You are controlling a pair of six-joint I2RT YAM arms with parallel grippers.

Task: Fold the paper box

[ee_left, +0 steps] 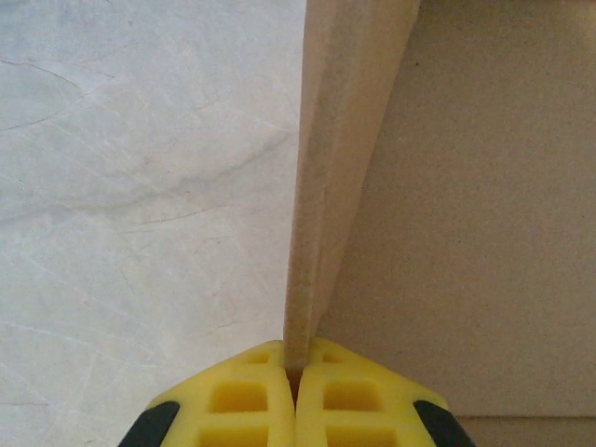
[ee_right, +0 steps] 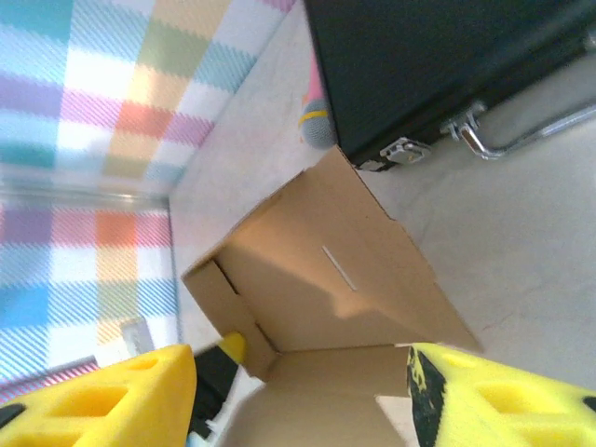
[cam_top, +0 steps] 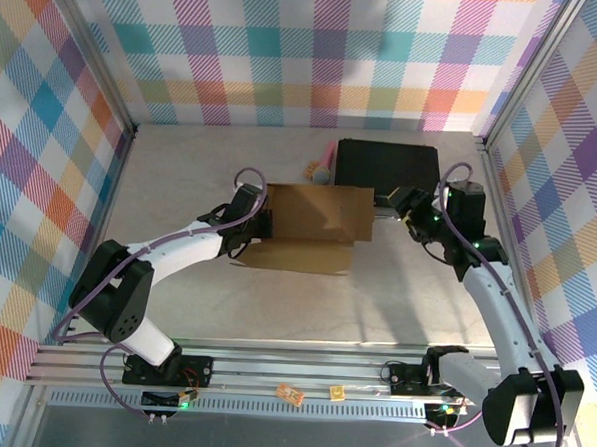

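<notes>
We see the paper box (cam_top: 313, 224) near the middle of the table (cam_top: 415, 300), partly raised: plain brown cardboard with one broad panel up and a flap lying flat toward the arms. It carries no print that we can make out; in the right wrist view the inner panel (ee_right: 317, 270) bears just a thin cut slot (ee_right: 340, 267).

The left gripper (cam_top: 257, 221) is at the box's left end. In its own view the yellow pads (ee_left: 251, 396) are pressed together on the edge of an upright cardboard wall (ee_left: 335, 186).

The right gripper (cam_top: 395, 204) is at the box's right end, its yellow fingers (ee_right: 102, 396) spread wide with nothing pinched between them.

Just behind the box lies a black case (cam_top: 387, 163) with a metal latch (ee_right: 400, 151) and a chrome handle (ee_right: 521, 140); neither shows a readable mark. A pink and grey microphone (cam_top: 324, 165) lies beside it. Two small tags (cam_top: 290, 394) sit on the front rail (cam_top: 271, 367), too small to read.
</notes>
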